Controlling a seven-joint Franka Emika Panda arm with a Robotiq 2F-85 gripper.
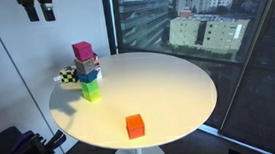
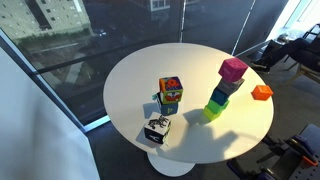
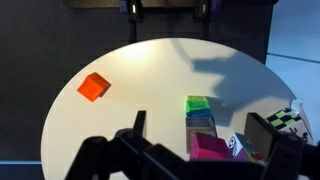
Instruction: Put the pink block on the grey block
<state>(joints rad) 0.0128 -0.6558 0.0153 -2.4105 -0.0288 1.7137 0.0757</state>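
The pink block [image 1: 82, 52] sits on top of a stack, directly on the grey block [image 1: 87, 65]. Below them are a blue block and a lime-green block [image 1: 91, 90]. The stack also shows in an exterior view, with the pink block [image 2: 233, 69] on the grey block [image 2: 227, 86]. In the wrist view the pink block [image 3: 210, 148] covers part of the grey block [image 3: 203, 129]. My gripper [image 3: 200, 135] is open and empty, with a finger on each side of the stack, well above it. It hangs high over the table's edge in an exterior view [image 1: 39, 7].
An orange cube [image 1: 135, 125] lies alone near the edge of the round white table [image 1: 168, 84]. A black-and-white checkered block [image 2: 157, 130] and a multicoloured block [image 2: 170, 92] stand beside the stack. Glass walls stand beside the table.
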